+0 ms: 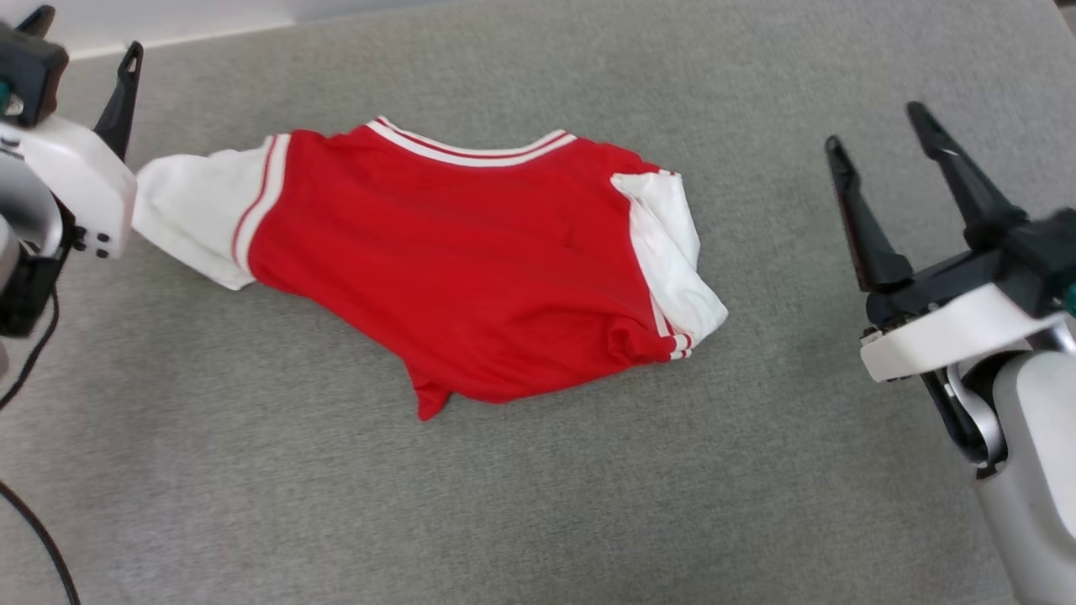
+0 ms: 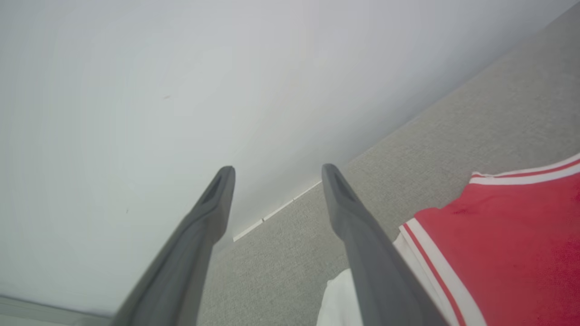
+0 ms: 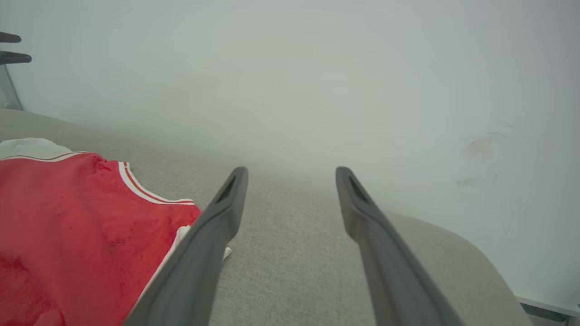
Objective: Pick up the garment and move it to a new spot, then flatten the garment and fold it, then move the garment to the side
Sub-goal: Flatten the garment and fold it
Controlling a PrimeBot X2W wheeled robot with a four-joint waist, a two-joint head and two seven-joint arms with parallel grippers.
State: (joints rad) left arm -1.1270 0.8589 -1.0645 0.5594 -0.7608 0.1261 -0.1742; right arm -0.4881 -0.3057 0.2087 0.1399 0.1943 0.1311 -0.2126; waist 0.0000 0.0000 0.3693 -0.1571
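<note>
The garment lies on grey fabric surface; pale wall behind.

Left of the shirt, the left claw is edge-cropped; its wrist seemingly hides the sleeve end.

The garment is bright red across its body, with white sleeves carrying thin red-and-white stripes. The same white-and-red banding runs along its neckline, and a few small dark spots mark the red in the right wrist view. All around the garment the surface is a plain light grey with a fine woven fleck, and beyond the garment's neckline the wall is a pale off-white. To either side of the garment, the left gripper and the right gripper are black at the fingers and white behind them, and a thin black cable curves out past the garment's spread sleeve.
</note>
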